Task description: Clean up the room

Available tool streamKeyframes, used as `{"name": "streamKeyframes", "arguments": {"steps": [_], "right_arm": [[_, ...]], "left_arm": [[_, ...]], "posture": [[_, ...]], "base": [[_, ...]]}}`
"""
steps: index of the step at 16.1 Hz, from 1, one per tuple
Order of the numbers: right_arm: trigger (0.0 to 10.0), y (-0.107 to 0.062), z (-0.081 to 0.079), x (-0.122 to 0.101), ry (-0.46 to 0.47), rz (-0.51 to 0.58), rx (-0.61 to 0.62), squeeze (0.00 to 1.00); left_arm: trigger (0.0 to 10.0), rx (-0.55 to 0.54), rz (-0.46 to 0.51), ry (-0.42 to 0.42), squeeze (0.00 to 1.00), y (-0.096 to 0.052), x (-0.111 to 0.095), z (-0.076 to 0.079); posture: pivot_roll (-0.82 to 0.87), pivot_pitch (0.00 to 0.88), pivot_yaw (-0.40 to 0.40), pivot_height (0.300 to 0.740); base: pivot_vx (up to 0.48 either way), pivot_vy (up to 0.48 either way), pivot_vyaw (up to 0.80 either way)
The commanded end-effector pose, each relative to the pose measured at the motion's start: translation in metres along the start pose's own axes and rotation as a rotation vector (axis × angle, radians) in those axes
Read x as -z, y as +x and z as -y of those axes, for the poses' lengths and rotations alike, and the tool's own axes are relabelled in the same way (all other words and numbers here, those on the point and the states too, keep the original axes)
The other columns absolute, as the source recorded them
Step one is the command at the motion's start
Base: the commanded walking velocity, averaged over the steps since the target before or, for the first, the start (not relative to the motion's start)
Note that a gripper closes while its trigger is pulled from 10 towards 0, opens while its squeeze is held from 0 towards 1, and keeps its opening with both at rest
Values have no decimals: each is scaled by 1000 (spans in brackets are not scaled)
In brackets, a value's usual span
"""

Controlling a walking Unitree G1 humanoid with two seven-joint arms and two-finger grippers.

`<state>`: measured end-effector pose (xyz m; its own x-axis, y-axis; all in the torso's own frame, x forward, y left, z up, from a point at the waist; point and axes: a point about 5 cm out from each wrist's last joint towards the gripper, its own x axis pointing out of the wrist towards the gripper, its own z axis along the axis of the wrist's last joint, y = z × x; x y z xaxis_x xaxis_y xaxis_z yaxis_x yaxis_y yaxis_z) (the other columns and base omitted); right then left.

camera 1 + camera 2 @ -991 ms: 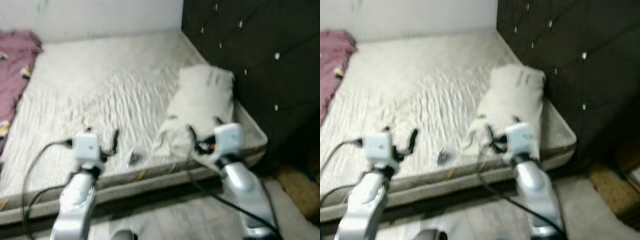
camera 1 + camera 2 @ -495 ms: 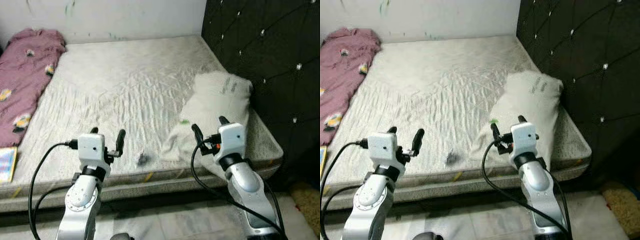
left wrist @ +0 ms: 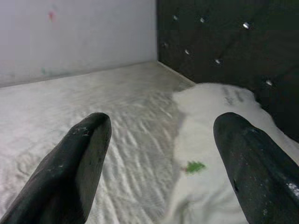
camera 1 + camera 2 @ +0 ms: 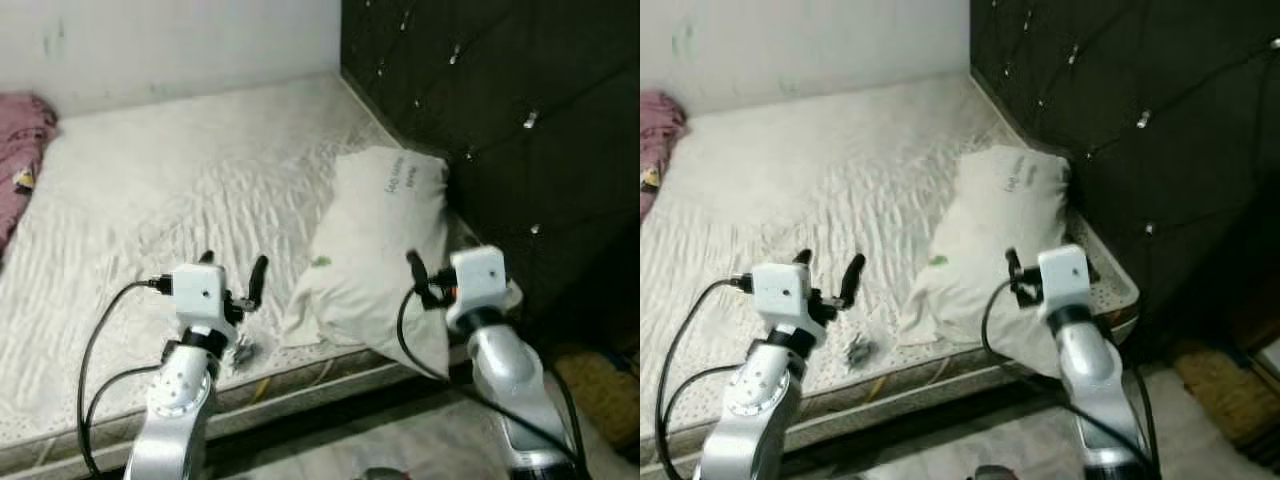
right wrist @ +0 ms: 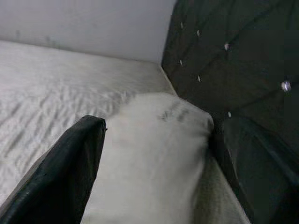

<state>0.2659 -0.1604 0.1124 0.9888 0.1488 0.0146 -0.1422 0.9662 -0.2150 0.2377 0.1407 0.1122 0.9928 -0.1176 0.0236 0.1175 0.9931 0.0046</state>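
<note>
A white pillow [image 4: 378, 250] is seen right of centre in the left eye view, lying on the mattress [image 4: 150, 200] against the dark tufted headboard [image 4: 500, 90]. The left gripper [image 4: 232, 272] is held lower left with fingers spread, empty, above a small dark object [image 4: 240, 350] at the mattress edge. The right gripper [image 5: 154, 154] is spread wide, empty, just before the pillow. A pink cloth [image 4: 18, 150] is noted at the far left.
</note>
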Motion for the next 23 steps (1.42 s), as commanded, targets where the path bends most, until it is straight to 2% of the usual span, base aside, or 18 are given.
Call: {"name": "streamKeyframes", "arguments": {"steps": [1,5,7,9,19,23], "right_arm": [[10000,3,-11,-8,12,36,-41,0],[10000,2,-13,-8,5,41,-51,0],[10000,3,-13,-8,13,42,-53,0],[10000,2,-12,-7,43,35,-44,0],[10000,4,-13,-7,32,40,-62,0],[10000,4,-14,-6,17,39,-66,0]], "left_arm": [[10000,-57,-14,16,0,-2,1,-12],[10000,-77,-30,5,0,-2,3,-14],[10000,-74,-33,-1,0,-2,3,-14],[10000,-79,-34,-11,0,-2,3,-14],[10000,-77,-8,-5,0,1,1,-15],[10000,-94,-3,3,0,1,1,-14]], "posture": [[-75,67,0,740],[-73,69,-2,740],[-73,68,-2,740],[-73,66,-1,740],[-66,54,-10,740],[-64,50,-17,740]], "base": [[0,0,0],[0,0,106],[0,476,741],[0,476,0],[0,475,0],[0,462,662]]}}
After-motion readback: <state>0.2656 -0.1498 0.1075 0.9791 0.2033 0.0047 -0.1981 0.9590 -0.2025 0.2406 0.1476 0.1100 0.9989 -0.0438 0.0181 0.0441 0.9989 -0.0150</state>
